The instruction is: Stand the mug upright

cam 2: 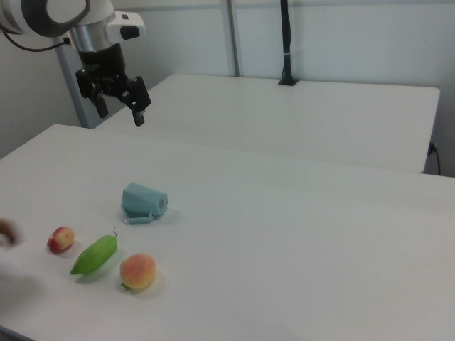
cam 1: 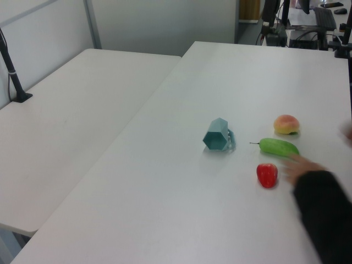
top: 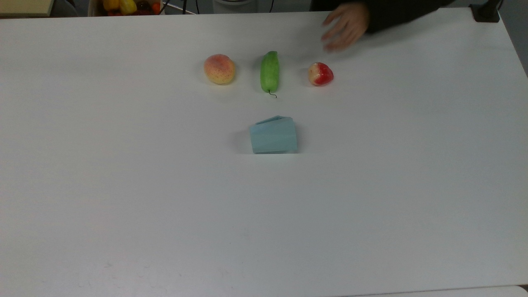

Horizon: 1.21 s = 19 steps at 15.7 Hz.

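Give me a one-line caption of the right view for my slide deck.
Mug on its side on the white table beside three toy fruits; robot hand open above.

You were working in a lab or office test room: plain white tables [cam 2: 298, 213] stood pushed together beneath partition wall panels [cam 2: 341, 35], a black camera post [cam 2: 286, 42] was clamped to the neighbouring table, and desks with monitors and cables [cam 1: 308, 22] filled the background. The Panda arm [cam 2: 78, 21] hung well away from toy fruit such as the peach [top: 219, 69].
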Tool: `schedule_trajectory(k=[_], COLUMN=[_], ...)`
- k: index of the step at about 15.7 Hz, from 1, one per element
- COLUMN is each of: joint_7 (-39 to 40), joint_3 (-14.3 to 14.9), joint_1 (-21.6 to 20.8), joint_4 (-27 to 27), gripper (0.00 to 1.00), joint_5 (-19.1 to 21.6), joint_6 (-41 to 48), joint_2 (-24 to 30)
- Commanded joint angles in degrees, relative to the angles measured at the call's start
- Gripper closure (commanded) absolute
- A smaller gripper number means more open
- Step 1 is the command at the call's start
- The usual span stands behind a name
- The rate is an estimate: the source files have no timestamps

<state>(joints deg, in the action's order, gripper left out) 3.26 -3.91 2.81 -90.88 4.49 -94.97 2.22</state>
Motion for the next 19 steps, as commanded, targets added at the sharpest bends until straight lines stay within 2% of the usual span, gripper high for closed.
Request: schedule_trajectory(k=[1,19], joint_7=[1.05,0.88], joint_3=[0.75,0.75], joint_1=[-0.43,-0.35], joint_4=[-1.76,-1.76], gripper=[0.00,0.00], joint_5=[-0.18,-0.10], joint_6=[-1.62,-0.91], joint_2=[1.38,1.38])
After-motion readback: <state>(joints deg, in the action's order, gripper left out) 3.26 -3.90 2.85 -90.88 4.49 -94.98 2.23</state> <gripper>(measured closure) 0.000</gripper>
